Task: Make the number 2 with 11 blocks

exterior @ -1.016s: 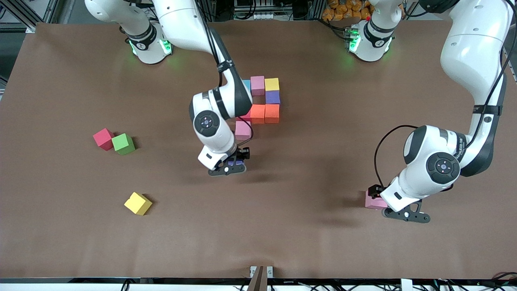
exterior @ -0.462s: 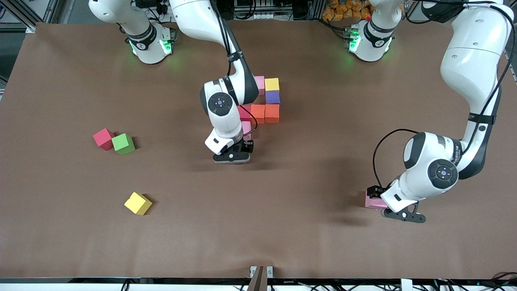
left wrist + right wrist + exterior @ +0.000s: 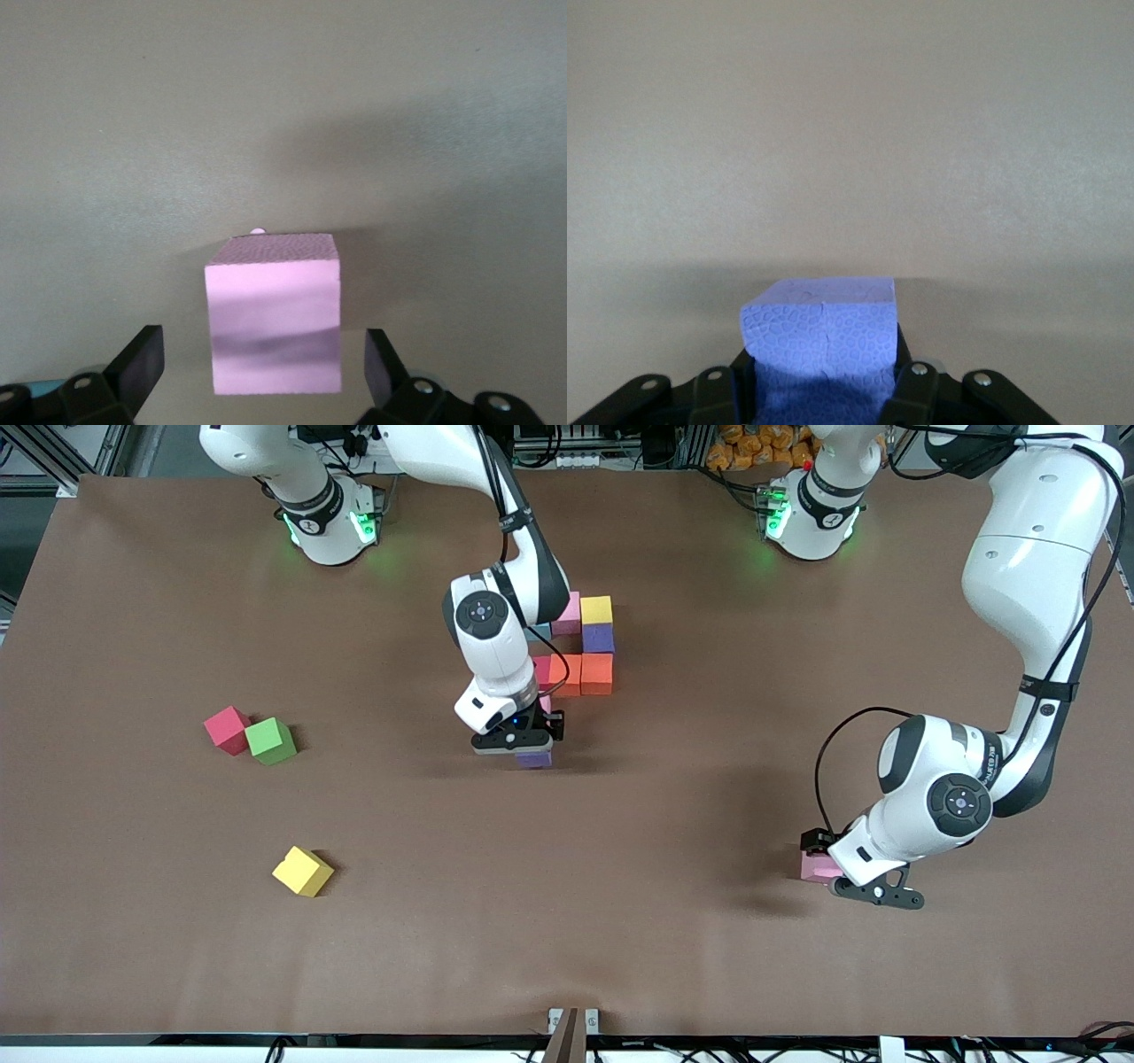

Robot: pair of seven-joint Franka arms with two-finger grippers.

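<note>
The right gripper [image 3: 523, 746] clamps a matte purple cube [image 3: 534, 758] just nearer the camera than the block cluster [image 3: 585, 651], while the left gripper [image 3: 864, 892] straddles, fingers spread, a pink cube [image 3: 817, 865] well toward the left arm's end from that cluster.

right end effector [image 3: 523, 746] clamped low | left end effector [image 3: 864, 892] spread low

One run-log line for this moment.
right gripper: shut on purple block, beside the figure | left gripper: open around pink block on table | red, yellow blocks loose
</note>
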